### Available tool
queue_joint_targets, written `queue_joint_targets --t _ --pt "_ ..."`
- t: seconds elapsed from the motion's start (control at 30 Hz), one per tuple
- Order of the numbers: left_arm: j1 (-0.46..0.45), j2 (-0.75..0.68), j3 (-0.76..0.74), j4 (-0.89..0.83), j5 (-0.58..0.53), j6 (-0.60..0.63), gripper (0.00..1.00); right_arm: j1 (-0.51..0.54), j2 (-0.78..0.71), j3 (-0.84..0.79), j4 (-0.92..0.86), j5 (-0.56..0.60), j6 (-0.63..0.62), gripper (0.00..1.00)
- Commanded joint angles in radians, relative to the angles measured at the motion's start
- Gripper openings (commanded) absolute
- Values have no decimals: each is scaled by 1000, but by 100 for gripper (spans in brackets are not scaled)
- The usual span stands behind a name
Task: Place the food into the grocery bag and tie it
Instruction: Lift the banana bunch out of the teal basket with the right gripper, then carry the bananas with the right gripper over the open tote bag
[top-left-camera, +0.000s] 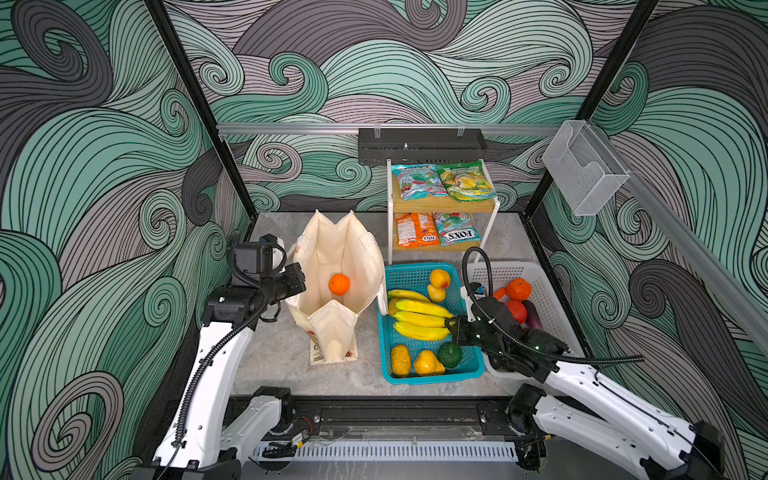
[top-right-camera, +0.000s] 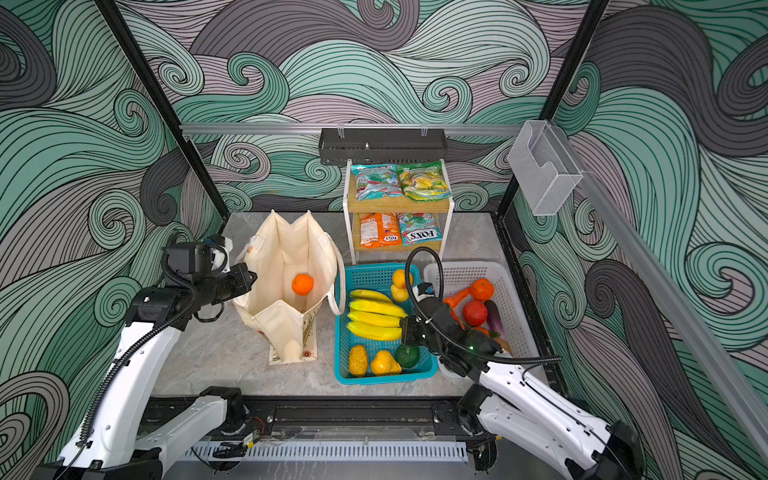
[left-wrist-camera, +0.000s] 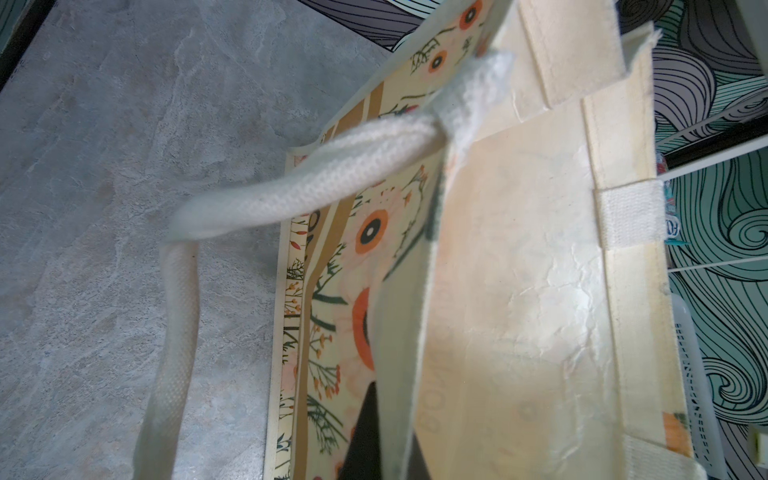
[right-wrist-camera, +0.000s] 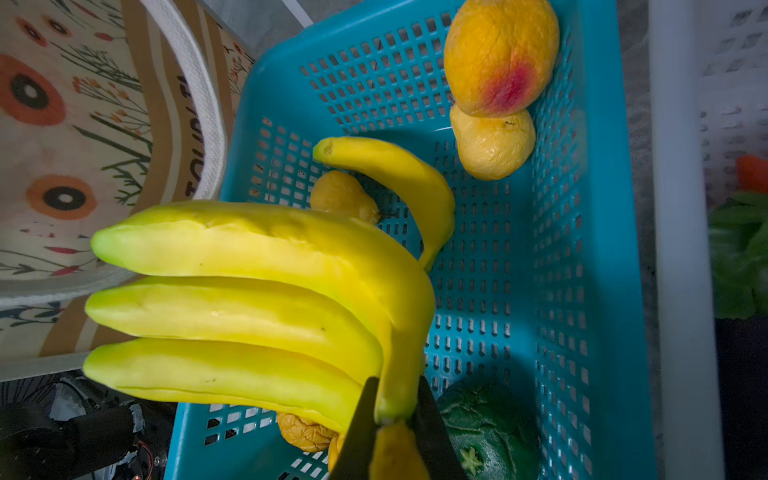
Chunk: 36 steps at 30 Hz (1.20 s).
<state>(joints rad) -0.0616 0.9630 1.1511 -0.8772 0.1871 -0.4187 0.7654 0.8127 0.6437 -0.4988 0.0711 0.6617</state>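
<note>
The cream grocery bag (top-left-camera: 332, 245) stands open left of centre in both top views, with an orange (top-left-camera: 339, 284) on its bottom. My left gripper (top-left-camera: 301, 282) is shut on the bag's left rim. In the left wrist view its dark fingers (left-wrist-camera: 365, 432) pinch the fabric edge, and a white rope handle (left-wrist-camera: 291, 183) loops past. My right gripper (top-left-camera: 449, 325) is shut on the stem of a yellow banana bunch (top-left-camera: 419, 320) over the teal basket (top-left-camera: 432, 376). The right wrist view shows that gripper (right-wrist-camera: 395, 419) clamping the bunch (right-wrist-camera: 249, 291) by its stem.
The teal basket also holds a single banana (right-wrist-camera: 395, 178), a peach (right-wrist-camera: 498, 54), yellow fruit and a green fruit (top-left-camera: 449, 354). A white basket (top-left-camera: 548, 286) on the right holds red, orange and purple vegetables. Snack packets (top-left-camera: 442, 183) lie on a two-tier shelf behind the baskets.
</note>
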Motion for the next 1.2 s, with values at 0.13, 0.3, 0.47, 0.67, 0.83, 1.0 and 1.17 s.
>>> queue_joint_targets --t 0.13,0.3,0.47,0.67,0.83,1.0,1.17 --pt "-1 -13 22 47 19 0 0 -30 50 104 -6 -9 -77 0" --pt "-1 -19 16 48 25 3 0 -56 90 226 -17 -40 -147 0" --pt "-1 -21 19 47 34 4 0 -72 132 358 -63 -8 -231 0" --pt "-1 -6 13 49 66 11 0 -78 256 556 -100 -71 -393 0" --pt "-3 1 11 62 105 18 0 -75 377 724 -130 -107 -485 0" --pt "-7 14 11 75 149 12 0 -39 504 895 -155 -129 -536 0" --pt "-10 31 25 61 152 23 0 29 651 1037 -190 -112 -606 0"
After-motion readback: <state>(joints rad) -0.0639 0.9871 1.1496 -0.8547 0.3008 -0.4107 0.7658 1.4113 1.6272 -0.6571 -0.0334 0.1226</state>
